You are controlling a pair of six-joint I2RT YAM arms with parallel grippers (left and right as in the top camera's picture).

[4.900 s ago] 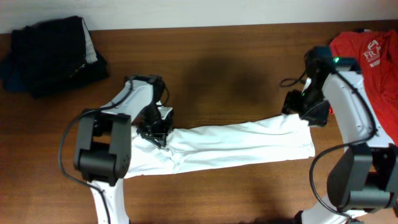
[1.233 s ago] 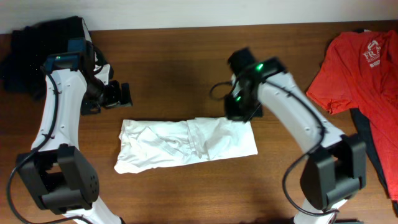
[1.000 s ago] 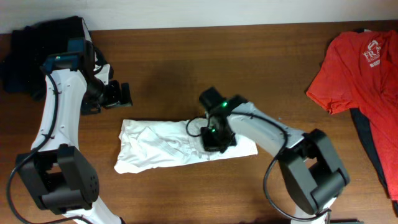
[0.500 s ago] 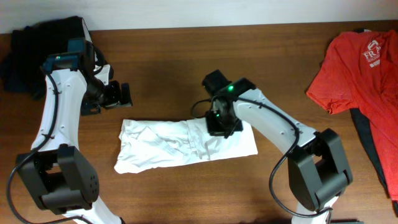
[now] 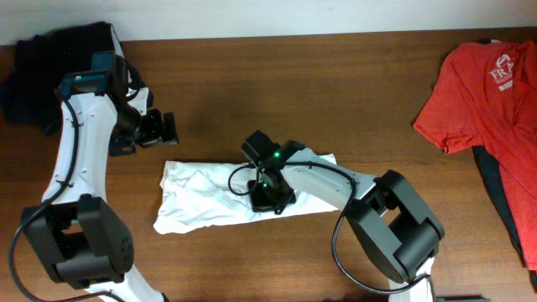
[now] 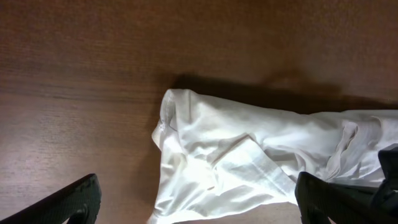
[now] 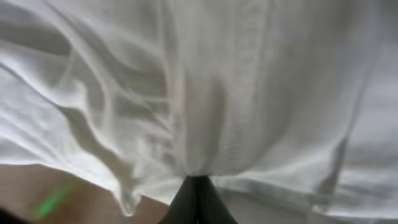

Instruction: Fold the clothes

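Note:
The clothes, a white shirt, lie crumpled in a long strip across the middle of the brown table. My right gripper is down on the strip's middle, shut, with folds of thin white fabric gathered right at its closed tip. My left gripper hovers above and behind the shirt's left end, open and holding nothing. In the left wrist view the shirt's left end lies ahead, between the wide-apart fingers. No label shows.
A pile of dark garments sits at the back left corner. A red T-shirt with white print lies at the right over a dark garment. The table's far edge meets a pale wall.
My right gripper has moved left along the shirt, from its right end to its middle, and the right end has shifted. The left arm has risen and moved back, opening its gripper.

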